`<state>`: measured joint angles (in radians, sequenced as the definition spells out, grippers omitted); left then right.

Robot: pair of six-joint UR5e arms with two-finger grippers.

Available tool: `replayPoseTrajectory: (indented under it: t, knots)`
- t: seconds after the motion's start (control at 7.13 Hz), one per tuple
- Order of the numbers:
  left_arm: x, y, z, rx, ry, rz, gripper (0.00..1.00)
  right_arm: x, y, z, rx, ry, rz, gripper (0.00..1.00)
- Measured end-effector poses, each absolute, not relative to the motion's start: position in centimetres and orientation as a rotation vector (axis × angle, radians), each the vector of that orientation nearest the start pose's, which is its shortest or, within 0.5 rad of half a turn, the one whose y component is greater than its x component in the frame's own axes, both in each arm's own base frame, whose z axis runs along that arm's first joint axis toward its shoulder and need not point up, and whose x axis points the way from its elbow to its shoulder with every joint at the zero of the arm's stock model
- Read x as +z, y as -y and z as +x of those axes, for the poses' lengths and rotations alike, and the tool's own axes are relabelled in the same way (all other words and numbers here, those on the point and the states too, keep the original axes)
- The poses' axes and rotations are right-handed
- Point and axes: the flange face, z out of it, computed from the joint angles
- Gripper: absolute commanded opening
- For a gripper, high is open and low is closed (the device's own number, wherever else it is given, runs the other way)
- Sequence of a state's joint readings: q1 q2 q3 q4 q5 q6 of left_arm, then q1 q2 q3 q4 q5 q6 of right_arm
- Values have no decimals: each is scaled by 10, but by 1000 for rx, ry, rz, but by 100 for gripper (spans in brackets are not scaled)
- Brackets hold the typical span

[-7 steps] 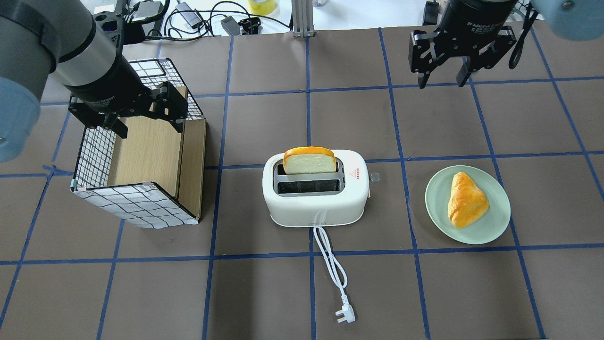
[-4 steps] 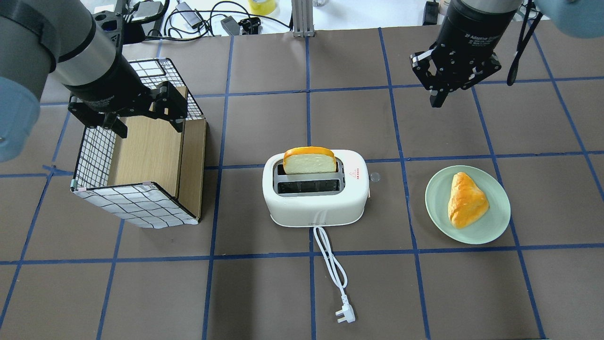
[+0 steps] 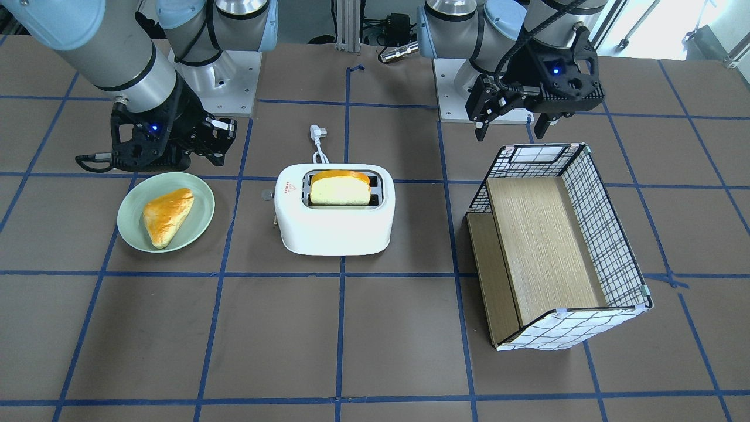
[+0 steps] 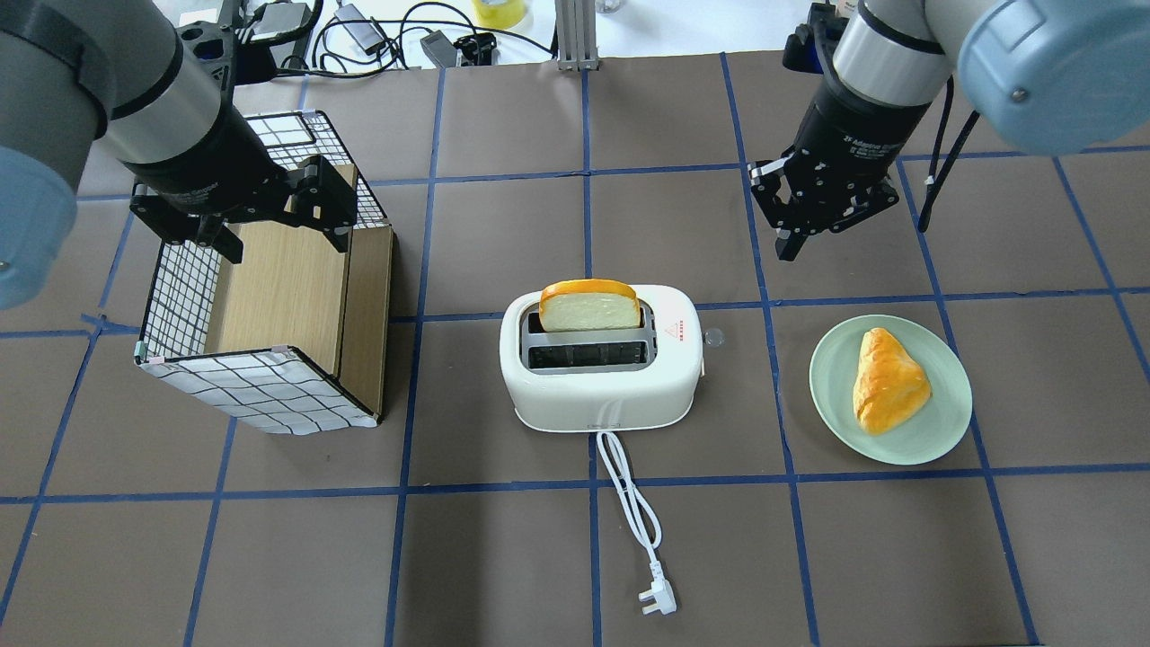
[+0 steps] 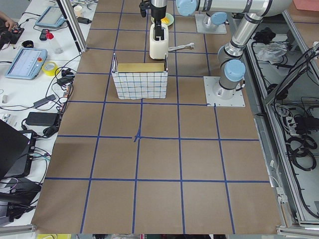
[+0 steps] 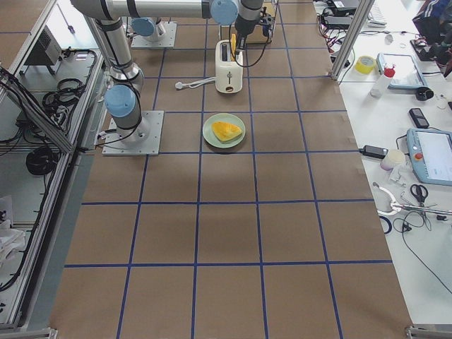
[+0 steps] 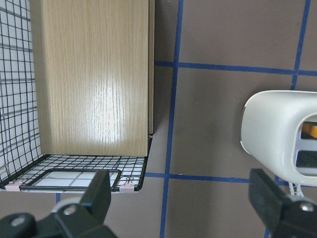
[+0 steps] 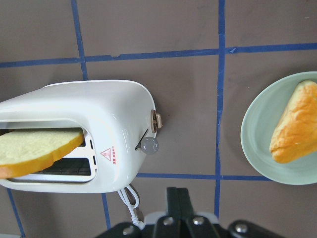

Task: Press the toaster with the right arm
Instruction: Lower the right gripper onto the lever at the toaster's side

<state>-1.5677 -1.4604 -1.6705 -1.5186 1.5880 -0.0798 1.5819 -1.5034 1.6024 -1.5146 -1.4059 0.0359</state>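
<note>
while upright, one toaster (image 4: 600,395), one slice (image 4: 588,312)

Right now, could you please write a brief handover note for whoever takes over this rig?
Left gripper: open, empty, hovering over the grid-patterned box.
Right gripper: shut, empty, in the air beyond the lever end of the toaster, not touching it.
The toaster stands mid-table with a bread slice sticking up from one slot. Its side lever looks unpressed.
Done: nothing pressed yet.
Left: bring the right gripper onto the side lever and push it down.
</note>
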Motion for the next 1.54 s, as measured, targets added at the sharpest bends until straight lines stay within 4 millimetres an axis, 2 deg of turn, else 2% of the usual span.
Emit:
replayPoseTrajectory:
  t: [0.56,0.7,1.12,1.54]
  knots:
    - [496,451,-130,-99,-3123,-130,100,349,490,164,133,-2909,56,0]
    - [496,452,-130,-99,-3123,-130,100,335,487,166,113,-2889,56,0]
    - [496,452,-130,-99,-3123,-130,100,320,485,170,119,-2847,54,0]
    - [496,452,-130,-100,-3123,-130,100,314,484,170,149,-2846,49,0]
